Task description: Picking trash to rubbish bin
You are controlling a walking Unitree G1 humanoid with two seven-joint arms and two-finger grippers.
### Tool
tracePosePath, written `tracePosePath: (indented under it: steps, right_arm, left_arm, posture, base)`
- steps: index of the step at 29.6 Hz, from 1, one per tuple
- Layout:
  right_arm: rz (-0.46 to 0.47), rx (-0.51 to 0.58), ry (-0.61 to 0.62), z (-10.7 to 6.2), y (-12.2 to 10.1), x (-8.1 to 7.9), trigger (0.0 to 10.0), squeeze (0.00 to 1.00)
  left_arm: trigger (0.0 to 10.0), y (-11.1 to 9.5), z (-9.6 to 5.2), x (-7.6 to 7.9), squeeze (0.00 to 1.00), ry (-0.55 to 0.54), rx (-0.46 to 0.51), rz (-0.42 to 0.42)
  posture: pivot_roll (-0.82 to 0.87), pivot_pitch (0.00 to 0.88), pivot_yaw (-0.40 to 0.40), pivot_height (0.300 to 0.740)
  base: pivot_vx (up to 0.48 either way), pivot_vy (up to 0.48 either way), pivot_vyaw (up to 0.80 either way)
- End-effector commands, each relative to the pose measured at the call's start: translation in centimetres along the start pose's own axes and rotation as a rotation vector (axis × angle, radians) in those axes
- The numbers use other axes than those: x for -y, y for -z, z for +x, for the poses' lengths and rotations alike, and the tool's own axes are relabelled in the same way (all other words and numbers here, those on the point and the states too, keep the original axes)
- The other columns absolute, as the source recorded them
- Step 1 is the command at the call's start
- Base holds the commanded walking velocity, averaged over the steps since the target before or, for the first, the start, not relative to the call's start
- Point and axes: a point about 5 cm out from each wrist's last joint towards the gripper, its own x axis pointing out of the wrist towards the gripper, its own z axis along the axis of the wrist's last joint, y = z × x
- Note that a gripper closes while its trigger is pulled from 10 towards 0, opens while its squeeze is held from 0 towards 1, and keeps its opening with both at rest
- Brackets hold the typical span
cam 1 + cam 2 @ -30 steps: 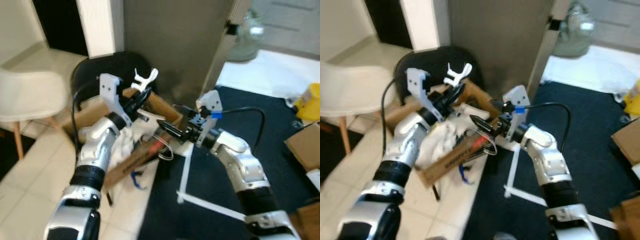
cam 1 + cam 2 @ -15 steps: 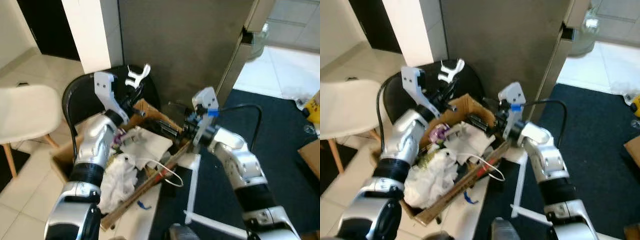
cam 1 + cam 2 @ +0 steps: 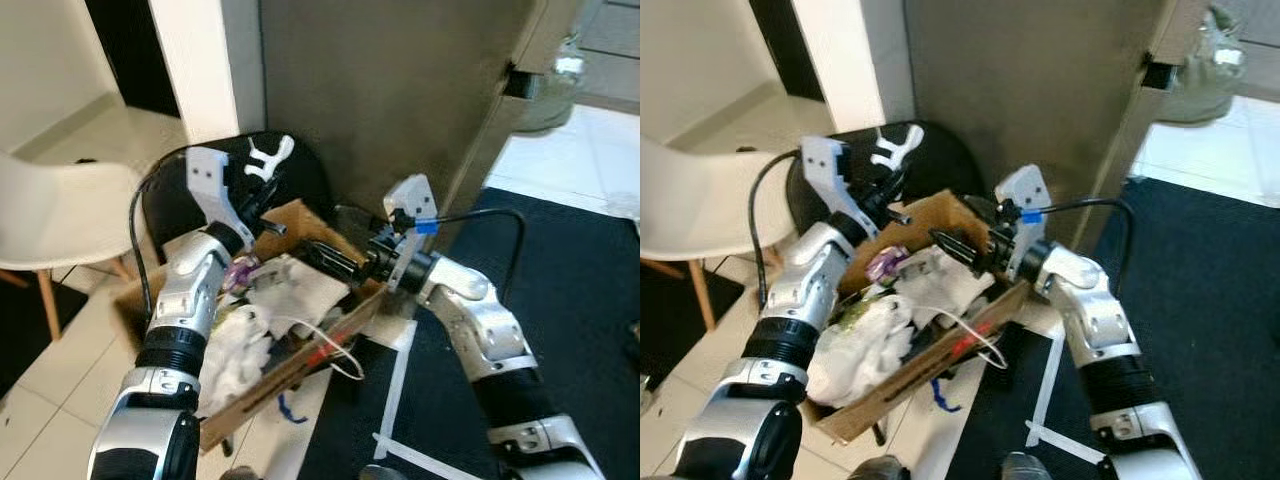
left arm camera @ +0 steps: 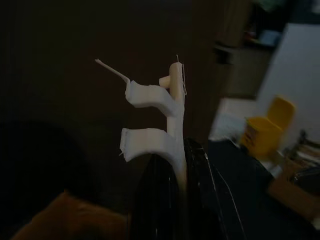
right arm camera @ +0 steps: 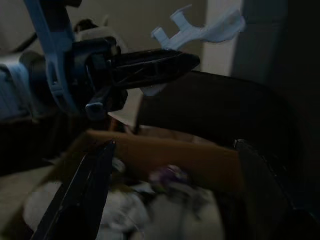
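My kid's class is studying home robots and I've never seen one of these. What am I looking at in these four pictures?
It is a walking robot with two silver arms, each ending in a black two-fingered pincer. Two pictures come from cameras on its head, looking down; the other two come from cameras on each wrist, looking along the fingers.

On a black chair stands a cardboard box full of crumpled white rubbish. The left pincer is shut on a white plastic piece, held above the box; the left wrist picture shows it close. The right pincer, open, is held over the box's edge.
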Motion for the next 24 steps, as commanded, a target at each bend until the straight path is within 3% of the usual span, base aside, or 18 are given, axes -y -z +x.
tracePosePath:
  steps: [1, 6, 9, 10, 14, 18, 20, 21, 23, 24]
  right_arm:
    - [-0.072, -0.032, -0.070, 0.3, -0.4, -0.7, 10.0, 0.00]
    - [-0.168, -0.091, -0.075, 0.0, -0.8, -0.2, 10.0, 0.00]
    - [-0.205, -0.166, -0.097, -0.3, -1.0, 0.0, 10.0, 0.00]
    - [-0.247, -0.213, -0.133, -0.7, -0.9, -0.3, 10.0, 0.00]
    - [-0.251, -0.233, -0.139, -0.9, -0.9, -0.5, 10.0, 0.00]
    - [-0.243, -0.282, -0.097, -1.0, -0.2, 0.2, 10.0, 0.00]
    - [-0.244, -0.285, -0.096, -1.0, -0.2, 0.2, 10.0, 0.00]
    - [-0.248, -0.291, -0.100, -1.0, -0.2, 0.1, 10.0, 0.00]
    - [-0.251, -0.295, -0.103, -1.1, -0.2, 0.0, 10.0, 0.00]
    - [-0.265, -0.313, -0.100, -1.2, 0.0, 0.1, 10.0, 0.00]
  left_arm:
    - [10.0, 0.7, -1.5, -0.7, 0.00, 0.003, -0.084, 0.035]
    - [10.0, 1.3, -3.4, -1.5, 0.00, -0.001, -0.182, 0.075]
    - [10.0, 2.4, -5.6, -2.4, 0.00, 0.000, -0.337, 0.127]
    - [10.0, 3.0, -6.8, -2.7, 0.00, 0.015, -0.428, 0.132]
    - [10.0, 3.3, -8.0, -3.3, 0.00, 0.014, -0.537, 0.197]
    - [10.0, 3.1, -9.3, -4.9, 0.00, -0.031, -0.688, 0.367]
    - [10.0, 3.0, -9.3, -5.0, 0.00, -0.034, -0.693, 0.373]
    - [10.0, 2.8, -9.4, -5.5, 0.17, -0.078, -0.696, 0.383]
    - [10.0, 2.5, -9.5, -5.9, 0.17, -0.111, -0.698, 0.391]
    - [10.0, 2.0, -9.4, -6.5, 1.00, -0.167, -0.675, 0.384]
  posture:
    - [-0.06, 0.000, 0.002, 0.740]
    - [-0.03, 0.000, -0.006, 0.740]
    - [-0.03, 0.000, -0.009, 0.740]
    - [-0.03, 0.000, -0.011, 0.740]
    - [-0.03, 0.000, -0.013, 0.740]
    - [-0.03, 0.000, -0.016, 0.740]
    - [-0.03, 0.000, -0.016, 0.740]
    - [-0.03, 0.000, -0.019, 0.740]
    - [-0.03, 0.000, -0.019, 0.740]
    - [-0.03, 0.000, -0.019, 0.740]
  base:
    - [0.000, 0.000, 0.00]
    - [0.000, 0.000, 0.00]
    - [0.000, 0.000, 0.00]
    - [0.000, 0.000, 0.00]
    - [0.000, 0.000, 0.00]
    - [0.000, 0.000, 0.00]
    - [0.000, 0.000, 0.00]
    - [0.000, 0.000, 0.00]
    - [0.000, 0.000, 0.00]
    - [0.000, 0.000, 0.00]
